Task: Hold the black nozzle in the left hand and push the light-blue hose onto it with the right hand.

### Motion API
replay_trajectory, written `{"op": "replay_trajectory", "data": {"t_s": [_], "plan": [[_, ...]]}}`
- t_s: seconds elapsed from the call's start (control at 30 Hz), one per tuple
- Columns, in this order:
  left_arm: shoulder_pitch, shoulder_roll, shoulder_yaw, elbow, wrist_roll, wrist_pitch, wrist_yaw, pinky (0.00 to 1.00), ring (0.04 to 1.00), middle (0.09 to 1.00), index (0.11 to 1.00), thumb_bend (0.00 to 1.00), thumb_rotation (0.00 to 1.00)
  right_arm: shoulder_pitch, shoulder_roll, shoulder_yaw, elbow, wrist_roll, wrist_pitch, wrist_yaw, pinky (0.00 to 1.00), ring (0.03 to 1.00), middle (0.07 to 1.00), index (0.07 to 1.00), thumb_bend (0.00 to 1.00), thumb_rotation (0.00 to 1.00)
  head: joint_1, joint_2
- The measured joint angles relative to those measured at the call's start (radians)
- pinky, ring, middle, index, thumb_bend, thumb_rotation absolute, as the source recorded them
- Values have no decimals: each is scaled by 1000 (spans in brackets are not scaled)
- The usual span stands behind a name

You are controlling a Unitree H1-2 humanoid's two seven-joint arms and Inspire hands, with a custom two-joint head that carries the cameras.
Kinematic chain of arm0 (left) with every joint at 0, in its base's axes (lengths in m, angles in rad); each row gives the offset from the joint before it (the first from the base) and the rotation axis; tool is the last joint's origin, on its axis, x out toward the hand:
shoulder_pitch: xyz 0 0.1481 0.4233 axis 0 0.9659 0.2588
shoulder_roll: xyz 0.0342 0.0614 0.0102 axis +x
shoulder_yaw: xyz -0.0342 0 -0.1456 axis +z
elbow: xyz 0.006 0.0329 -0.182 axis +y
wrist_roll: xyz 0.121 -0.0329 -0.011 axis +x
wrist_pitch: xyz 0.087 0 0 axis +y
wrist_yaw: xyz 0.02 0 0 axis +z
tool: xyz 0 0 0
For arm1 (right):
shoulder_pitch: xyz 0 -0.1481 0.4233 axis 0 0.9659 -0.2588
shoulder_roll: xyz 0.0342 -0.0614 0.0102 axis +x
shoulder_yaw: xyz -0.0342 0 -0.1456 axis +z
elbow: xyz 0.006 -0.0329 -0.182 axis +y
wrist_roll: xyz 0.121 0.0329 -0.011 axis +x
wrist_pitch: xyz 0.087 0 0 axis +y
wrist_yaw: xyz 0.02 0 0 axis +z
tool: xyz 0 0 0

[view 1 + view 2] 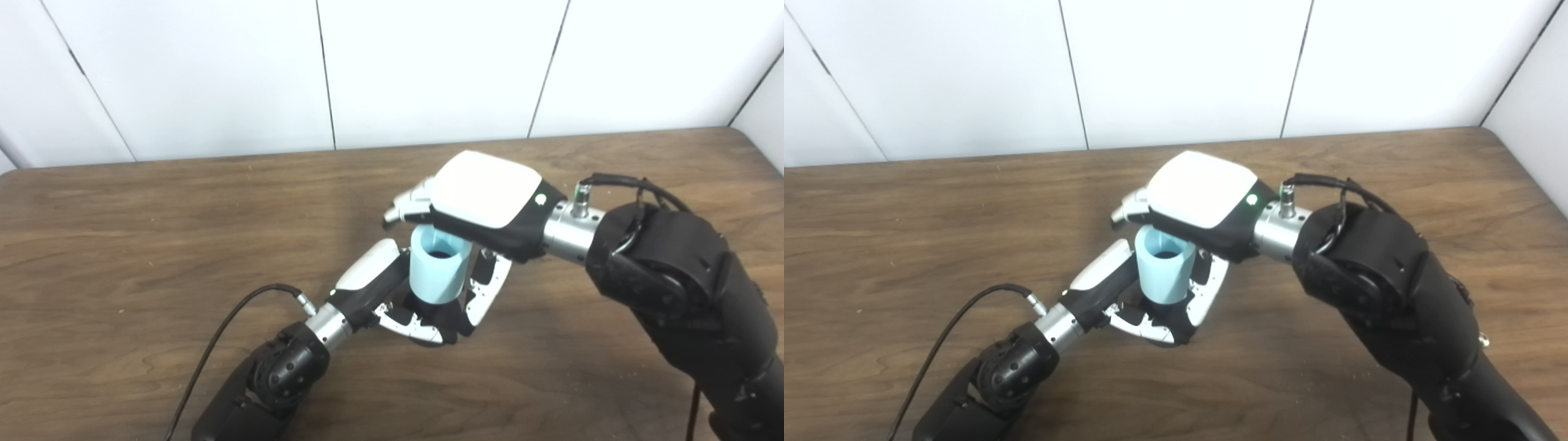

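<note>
The light-blue hose (436, 271) is a short upright tube with its open top facing up. Its lower end sits in my left hand (422, 306), whose fingers curl around the base. Only a dark bit of the black nozzle (442, 320) shows under the hose between those fingers. My right hand (474, 202) lies palm-down over the hose's far rim, its fingertips (401, 211) reaching past the hose to the left. Its palm side is hidden, so its hold on the hose is unclear.
A brown wooden table (153, 245) carries the work, with white wall panels (429, 67) behind its far edge. A black cable (226, 331) loops from my left wrist over the table. The right forearm (686, 288) crosses the table's right side.
</note>
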Motion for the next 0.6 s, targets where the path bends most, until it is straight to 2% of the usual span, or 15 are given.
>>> {"op": "replay_trajectory", "data": {"t_s": [0.17,0.3,0.47,0.6], "plan": [[0,0,0,0,1,1,0,740,661,531,466,517,0,39,40,-49,17,46,-84,-148,936,915,934,851,1000,421,0,2],[0,-1,1,-3,0,7,-3,730,689,532,466,517,0,59,68,-84,33,74,-153,-254,944,915,929,851,1000,432,0,2],[0,-2,2,-6,0,15,-7,722,683,533,463,517,0,61,82,-101,62,89,-261,-363,943,914,923,844,971,500,2,3],[1,-4,3,-6,0,15,-8,741,668,533,457,517,0,72,82,-111,82,99,-326,-416,933,910,923,857,972,479,2,2]]}}
